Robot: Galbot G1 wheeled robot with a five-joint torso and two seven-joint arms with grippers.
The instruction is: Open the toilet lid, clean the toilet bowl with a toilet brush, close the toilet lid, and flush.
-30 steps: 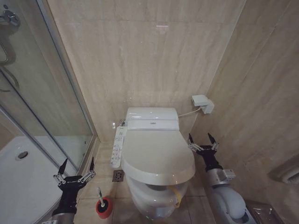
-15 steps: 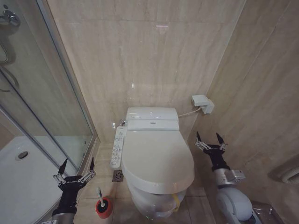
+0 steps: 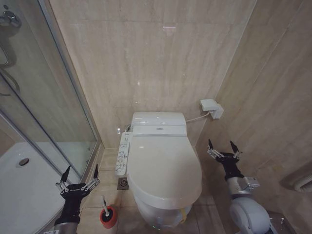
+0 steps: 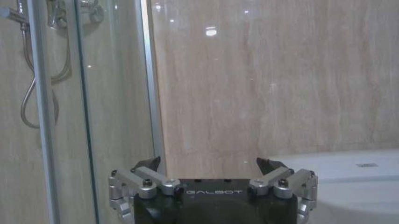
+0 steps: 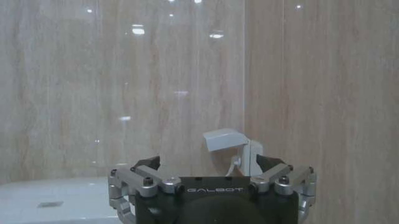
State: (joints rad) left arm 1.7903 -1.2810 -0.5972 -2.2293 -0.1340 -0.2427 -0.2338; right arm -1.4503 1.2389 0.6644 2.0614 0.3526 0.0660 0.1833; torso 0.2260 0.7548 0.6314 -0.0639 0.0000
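The white toilet lid (image 3: 163, 168) is still slightly raised over the toilet bowl (image 3: 161, 214), whose pedestal shows beneath it. The toilet brush (image 3: 104, 204) stands with its white handle up in a red holder cup (image 3: 108, 217) on the floor, left of the bowl. My left gripper (image 3: 80, 171) is open just left of the brush, above the floor, holding nothing. Off the lid's right side, my right gripper (image 3: 223, 145) is open and clear of it. Each wrist view looks over its own open gripper, left (image 4: 212, 163) and right (image 5: 210, 161), at the wall.
A glass shower screen (image 3: 44, 97) and white shower tray (image 3: 24, 180) close off the left. A long button panel (image 3: 123, 153) runs along the toilet's left side. A white wall box (image 3: 211, 107) with a cable sits at the back right. The tiled wall stands close on the right.
The lid has dropped but is still slightly raised over the bowl. My right gripper has drawn away to the right and slightly down. The left arm has not moved.
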